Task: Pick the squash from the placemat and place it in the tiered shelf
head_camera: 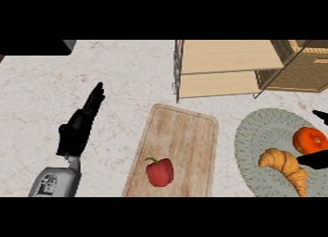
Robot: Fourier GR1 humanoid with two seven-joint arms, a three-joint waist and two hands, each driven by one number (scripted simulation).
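Note:
The squash [310, 140], round and orange, lies on the grey oval placemat [257, 139] at the right. My right hand [321, 159] comes in from the right edge and is open. Its fingers [325, 118] reach over the squash's far side and its thumb lies along the near side. The fingers stand a little apart from the squash. Most of that hand is cut off by the edge. The wooden tiered shelf [221, 69] stands at the back, beyond the placemat. My left hand [78, 129] rests open at the left, fingers straight and pointing away.
A croissant [286, 169] lies on the placemat just in front of the squash. A wooden cutting board [180, 139] with a red bell pepper [160, 172] sits in the middle. A wicker basket [305, 65] stands at the back right beside the shelf.

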